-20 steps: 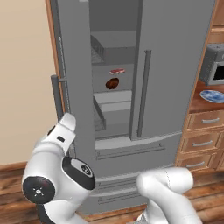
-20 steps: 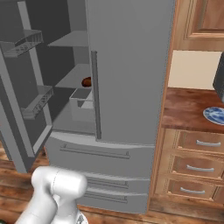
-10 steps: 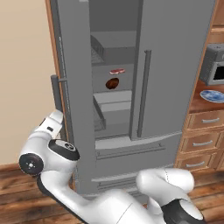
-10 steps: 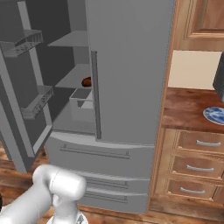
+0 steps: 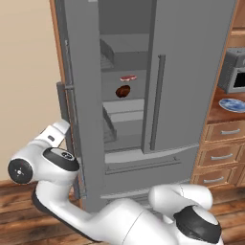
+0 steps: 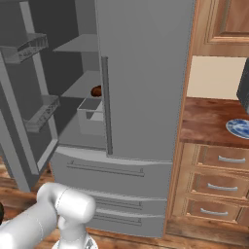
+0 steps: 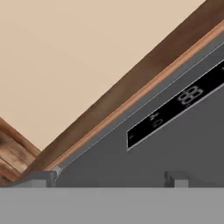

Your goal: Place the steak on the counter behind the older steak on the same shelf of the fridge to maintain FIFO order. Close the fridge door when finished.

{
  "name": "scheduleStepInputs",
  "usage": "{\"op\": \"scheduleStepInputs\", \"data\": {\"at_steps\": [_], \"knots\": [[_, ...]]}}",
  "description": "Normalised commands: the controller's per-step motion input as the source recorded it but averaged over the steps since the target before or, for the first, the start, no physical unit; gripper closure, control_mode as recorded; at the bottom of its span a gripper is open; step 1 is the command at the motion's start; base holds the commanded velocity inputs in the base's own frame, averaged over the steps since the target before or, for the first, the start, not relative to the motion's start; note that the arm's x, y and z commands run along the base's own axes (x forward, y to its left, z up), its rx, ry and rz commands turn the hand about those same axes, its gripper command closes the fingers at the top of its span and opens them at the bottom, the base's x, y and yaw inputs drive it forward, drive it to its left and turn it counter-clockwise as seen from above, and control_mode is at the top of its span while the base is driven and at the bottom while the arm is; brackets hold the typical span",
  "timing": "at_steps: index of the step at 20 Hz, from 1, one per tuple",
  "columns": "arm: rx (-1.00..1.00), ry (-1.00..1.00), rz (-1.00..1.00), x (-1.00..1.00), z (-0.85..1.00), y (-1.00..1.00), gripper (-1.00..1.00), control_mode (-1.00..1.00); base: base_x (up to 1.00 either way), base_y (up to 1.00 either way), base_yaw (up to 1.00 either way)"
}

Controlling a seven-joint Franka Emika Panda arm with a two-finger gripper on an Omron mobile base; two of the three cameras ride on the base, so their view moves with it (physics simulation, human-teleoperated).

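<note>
Fridge (image 5: 191, 72) left door open; steak (image 5: 128, 78) behind older steak (image 5: 123, 91) on the shelf (image 5: 136, 95). Wooden tabletop (image 6: 209, 121) right, wood floor (image 5: 19, 210) below. Gripper state: can't tell.

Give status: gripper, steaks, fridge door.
Gripper behind the open left fridge door, holding nothing. Steak shelved behind older steak. Door not yet closed.

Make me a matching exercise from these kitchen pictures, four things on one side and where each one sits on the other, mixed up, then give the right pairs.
Things:
1. the steak
2. the older steak
3. blue plate
4. black display panel

Places:
A. on the counter
B. at the front of the shelf in the fridge
C. on the outer face of the open fridge door
D. at the back of the same shelf

Pairs: 1-D, 2-B, 3-A, 4-C
</note>
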Motion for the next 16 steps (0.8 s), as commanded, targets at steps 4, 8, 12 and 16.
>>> {"op": "scheduleStepInputs", "data": {"at_steps": [4,8,12,16], "knots": [[0.1,0.0,-0.03,0.54,0.0,-1.0,-1.0,-1.0,0.0,0.0,0.0],[0.13,-0.13,0.0,0.71,0.0,-1.0,-1.0,-1.0,0.0,0.0,0.0],[0.16,-0.2,0.06,0.69,0.0,-1.0,-1.0,-1.0,0.0,0.0,0.0],[0.16,-0.17,0.04,0.76,0.0,-0.98,-1.0,-1.0,0.0,0.0,0.0]]}}
